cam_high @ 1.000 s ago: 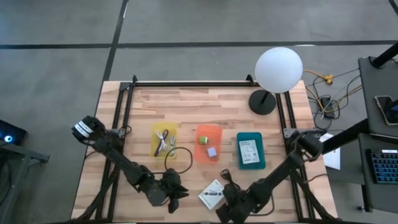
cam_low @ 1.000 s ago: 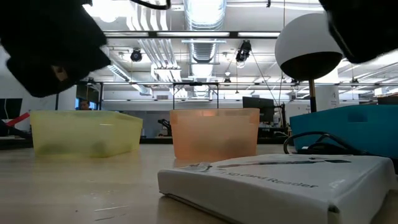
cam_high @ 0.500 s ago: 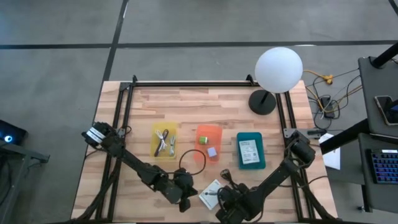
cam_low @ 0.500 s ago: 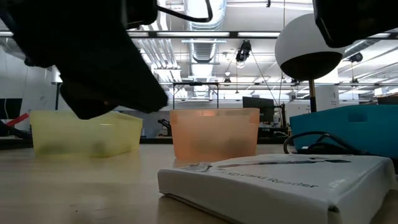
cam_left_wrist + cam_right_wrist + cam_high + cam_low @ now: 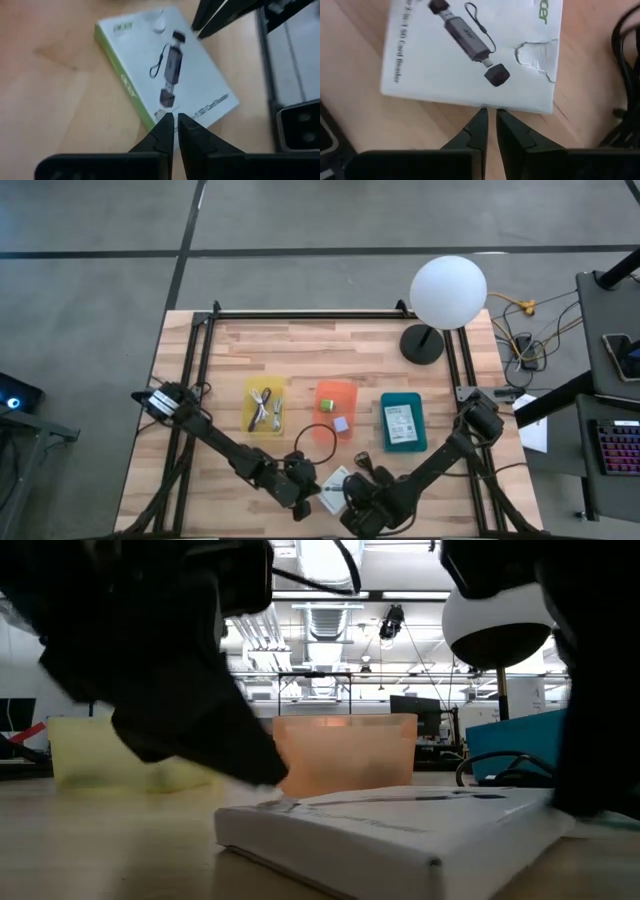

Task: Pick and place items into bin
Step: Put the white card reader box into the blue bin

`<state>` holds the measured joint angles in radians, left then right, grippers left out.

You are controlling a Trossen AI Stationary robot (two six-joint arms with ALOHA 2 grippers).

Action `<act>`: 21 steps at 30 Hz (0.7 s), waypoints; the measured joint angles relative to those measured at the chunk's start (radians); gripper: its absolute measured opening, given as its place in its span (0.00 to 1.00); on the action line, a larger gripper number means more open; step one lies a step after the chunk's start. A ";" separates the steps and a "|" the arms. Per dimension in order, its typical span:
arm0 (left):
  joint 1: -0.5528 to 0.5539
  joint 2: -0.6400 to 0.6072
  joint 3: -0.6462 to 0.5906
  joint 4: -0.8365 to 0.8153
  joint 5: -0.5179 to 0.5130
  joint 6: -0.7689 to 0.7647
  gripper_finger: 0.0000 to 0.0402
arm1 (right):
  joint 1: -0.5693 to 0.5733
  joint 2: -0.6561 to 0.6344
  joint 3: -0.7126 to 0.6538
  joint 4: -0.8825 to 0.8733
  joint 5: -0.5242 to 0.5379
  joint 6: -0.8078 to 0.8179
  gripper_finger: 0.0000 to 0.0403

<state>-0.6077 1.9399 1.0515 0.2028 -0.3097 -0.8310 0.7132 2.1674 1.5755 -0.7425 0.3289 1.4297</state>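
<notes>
Both grippers have closed in on the flat white printed card-reader box (image 5: 334, 480) at the near edge of our wooden table (image 5: 330, 350) since a second ago. Our left gripper (image 5: 305, 485), which hung well to the box's left then, has swung across and now sits just beside its left edge, fingers (image 5: 162, 131) pinched nearly together and holding nothing. Our right gripper (image 5: 352, 498) has pushed forward against the opposite edge, its fingers (image 5: 480, 125) likewise almost shut and empty. The box has turned slightly between them. Ahead of both grippers stand the yellow plastic bin (image 5: 265, 406), orange plastic bin (image 5: 336, 410) and teal plastic bin (image 5: 403, 423), unchanged; a black cord (image 5: 312, 435) loops just ahead of the left gripper.
</notes>
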 joint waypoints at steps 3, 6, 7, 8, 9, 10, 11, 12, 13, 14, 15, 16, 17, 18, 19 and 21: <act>0.000 0.022 -0.001 -0.001 0.003 -0.001 0.02 | -0.002 0.000 0.019 0.000 0.040 -0.023 0.07; 0.000 0.034 -0.001 0.007 0.009 -0.001 0.02 | -0.005 0.000 0.028 0.001 0.049 -0.035 0.07; 0.000 0.036 -0.001 0.007 0.012 -0.001 0.02 | -0.007 0.000 0.028 0.001 0.049 -0.036 0.07; 0.000 0.036 -0.001 0.007 0.013 -0.001 0.02 | -0.007 0.000 0.028 0.000 0.049 -0.036 0.07; 0.000 0.037 -0.001 0.007 0.014 -0.001 0.02 | -0.008 0.000 0.028 -0.001 0.049 -0.036 0.07; 0.000 0.038 -0.001 0.007 0.013 -0.001 0.02 | -0.009 0.000 0.028 0.000 0.049 -0.036 0.07; 0.000 0.038 -0.001 0.007 0.013 -0.001 0.02 | -0.010 0.000 0.028 0.001 0.050 -0.036 0.07; 0.000 0.039 -0.001 0.007 0.014 -0.001 0.02 | -0.010 0.000 0.028 0.001 0.050 -0.036 0.07; 0.000 0.041 -0.001 0.006 0.014 -0.001 0.02 | -0.010 0.000 0.030 -0.004 0.047 -0.036 0.07; 0.000 0.042 0.000 0.002 0.014 -0.004 0.02 | -0.010 0.000 0.035 -0.011 0.039 -0.038 0.07; 0.000 0.043 0.000 -0.004 0.014 -0.010 0.02 | -0.010 -0.001 0.039 -0.011 0.033 -0.040 0.07; -0.001 0.043 0.000 -0.008 0.014 -0.023 0.02 | -0.003 -0.005 0.045 -0.011 0.027 -0.048 0.07; -0.001 0.043 -0.002 -0.010 0.014 -0.027 0.02 | 0.003 -0.009 0.053 -0.013 0.018 -0.060 0.07; -0.002 0.043 -0.006 -0.011 0.014 -0.028 0.02 | 0.012 -0.012 0.059 -0.013 0.015 -0.079 0.07; -0.003 0.042 -0.008 -0.012 0.013 -0.028 0.02 | 0.021 -0.013 0.067 -0.014 0.014 -0.100 0.07; -0.003 0.042 -0.009 -0.015 0.014 -0.029 0.02 | 0.041 -0.014 0.076 -0.021 0.007 -0.147 0.09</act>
<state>-0.6106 1.9823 1.0421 0.1883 -0.2955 -0.8596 0.7539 2.1536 1.6512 -0.7631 0.3359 1.2822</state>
